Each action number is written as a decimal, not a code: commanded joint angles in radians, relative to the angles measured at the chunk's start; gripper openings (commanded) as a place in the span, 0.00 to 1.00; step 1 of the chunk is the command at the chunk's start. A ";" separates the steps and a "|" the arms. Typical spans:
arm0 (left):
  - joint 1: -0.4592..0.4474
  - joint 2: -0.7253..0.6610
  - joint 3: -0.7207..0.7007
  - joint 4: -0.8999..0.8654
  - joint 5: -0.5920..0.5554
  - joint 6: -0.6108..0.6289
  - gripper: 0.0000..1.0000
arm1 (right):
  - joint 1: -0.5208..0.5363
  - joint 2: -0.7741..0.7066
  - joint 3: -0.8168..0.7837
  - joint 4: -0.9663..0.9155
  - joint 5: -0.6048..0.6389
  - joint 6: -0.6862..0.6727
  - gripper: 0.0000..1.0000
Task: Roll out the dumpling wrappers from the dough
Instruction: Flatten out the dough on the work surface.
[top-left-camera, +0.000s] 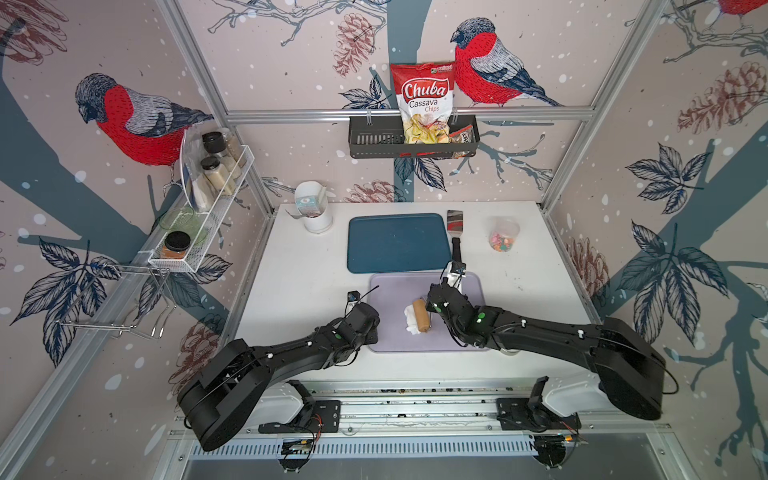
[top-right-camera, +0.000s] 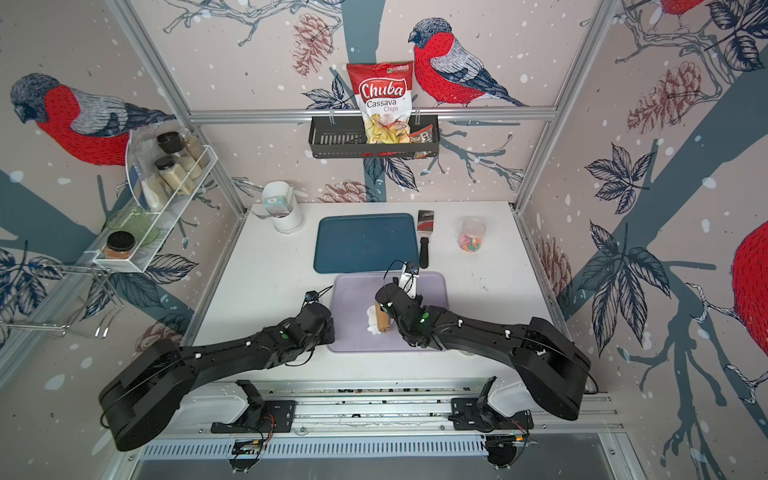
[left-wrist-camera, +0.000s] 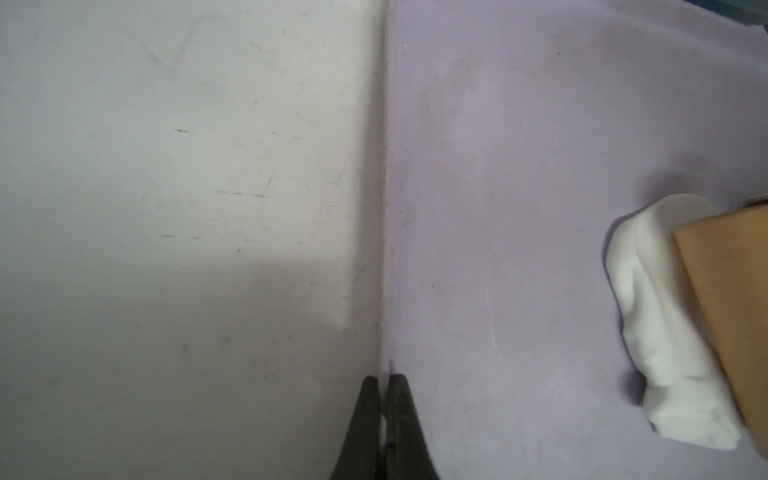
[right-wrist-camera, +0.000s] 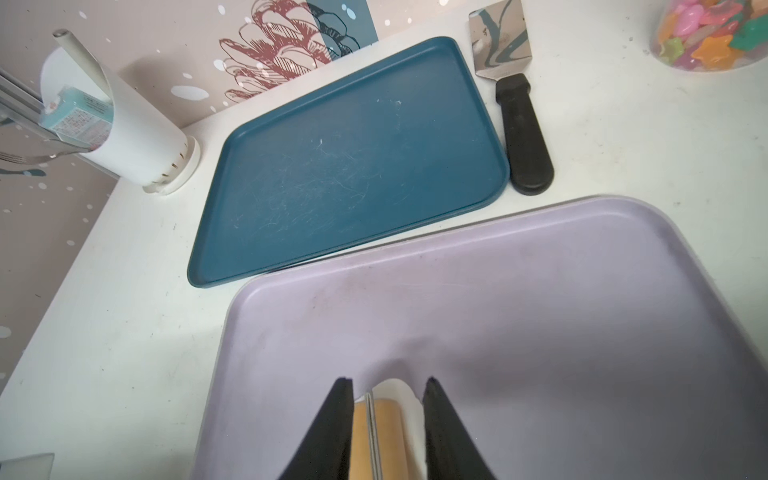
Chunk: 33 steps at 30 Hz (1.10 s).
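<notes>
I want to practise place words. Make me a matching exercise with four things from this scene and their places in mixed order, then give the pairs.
1. dough
2. spatula
3. chips bag
4. blue tray

A. in the black wall basket
B. just behind the lilac tray, empty
C. on the lilac tray, partly under the wooden roller
D. lying beside the blue tray

Pairs: 1-C, 2-D, 3-A, 4-B
</notes>
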 joint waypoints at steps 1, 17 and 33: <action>0.003 0.011 -0.011 -0.080 0.048 0.001 0.00 | 0.052 0.106 -0.013 -0.038 0.047 0.003 0.00; 0.003 0.013 -0.009 -0.087 -0.001 -0.022 0.00 | 0.007 0.143 -0.072 0.054 -0.033 -0.032 0.00; 0.004 -0.014 -0.023 -0.128 -0.043 -0.040 0.00 | -0.108 0.026 -0.181 0.052 0.046 -0.073 0.00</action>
